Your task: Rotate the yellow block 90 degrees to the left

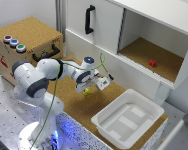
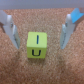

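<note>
The yellow block (image 2: pixel 36 46) sits on the cork surface (image 2: pixel 42 70) between the spread fingers (image 2: pixel 11 31) of the gripper (image 2: pixel 40 31), touching neither — the wrist view shows a dark "I" on its upper face and a "U" on the face toward the camera. In the exterior view the block (image 1: pixel 86 90) lies just under the released gripper (image 1: pixel 89 86). From there, a white tray (image 1: pixel 128 118) is near, on the exterior view's right, while the small red block (image 1: pixel 152 63) sits well apart in the open white cabinet (image 1: pixel 155 36) and a cork-topped box (image 1: pixel 29 41) with coloured buttons (image 1: pixel 14 43) stands on the exterior view's left.
</note>
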Available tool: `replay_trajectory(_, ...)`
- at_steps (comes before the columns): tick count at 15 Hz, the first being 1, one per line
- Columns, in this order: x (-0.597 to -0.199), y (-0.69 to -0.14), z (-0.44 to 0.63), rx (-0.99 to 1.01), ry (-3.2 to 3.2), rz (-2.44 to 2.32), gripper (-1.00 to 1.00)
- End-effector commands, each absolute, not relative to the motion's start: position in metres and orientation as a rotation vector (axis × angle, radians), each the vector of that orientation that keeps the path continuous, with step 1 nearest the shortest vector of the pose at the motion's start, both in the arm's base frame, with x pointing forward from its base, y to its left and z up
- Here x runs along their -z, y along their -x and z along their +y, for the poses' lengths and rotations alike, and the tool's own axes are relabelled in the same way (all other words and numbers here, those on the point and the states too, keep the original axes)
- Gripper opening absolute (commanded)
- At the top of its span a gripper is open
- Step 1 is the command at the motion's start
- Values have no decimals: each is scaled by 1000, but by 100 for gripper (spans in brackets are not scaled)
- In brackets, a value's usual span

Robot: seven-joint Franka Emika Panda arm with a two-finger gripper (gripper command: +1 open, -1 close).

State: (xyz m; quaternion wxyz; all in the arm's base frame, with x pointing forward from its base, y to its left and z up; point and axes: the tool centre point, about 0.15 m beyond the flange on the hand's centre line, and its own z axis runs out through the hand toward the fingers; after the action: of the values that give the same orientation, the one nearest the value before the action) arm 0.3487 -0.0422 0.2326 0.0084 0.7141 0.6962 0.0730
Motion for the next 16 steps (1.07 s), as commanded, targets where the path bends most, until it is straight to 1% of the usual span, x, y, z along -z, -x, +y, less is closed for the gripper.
replay_trajectory(1, -292, -331, -53, 14, -2294, 2130, 100)
replay_trajectory(3, -288, -324, -48, 49, -2429, 1926, 100)
replay_trajectory(5, -287, -323, -39, 116, -2660, 1655, 100)
replay_trajectory(6, -285, -325, -36, 119, -2786, 1465, 100)
replay_trajectory(7, -282, -324, -34, 81, -2846, 1324, 100)
replay_trajectory(9, -283, -333, -40, 37, -3015, 892, 100)
replay_trajectory(13, -284, -341, -73, -17, -3219, 116, 100)
replay_trajectory(15, -284, -341, -93, -25, -3275, -180, 100)
replay_trajectory(16, -284, -340, -98, -47, -3272, -218, 100)
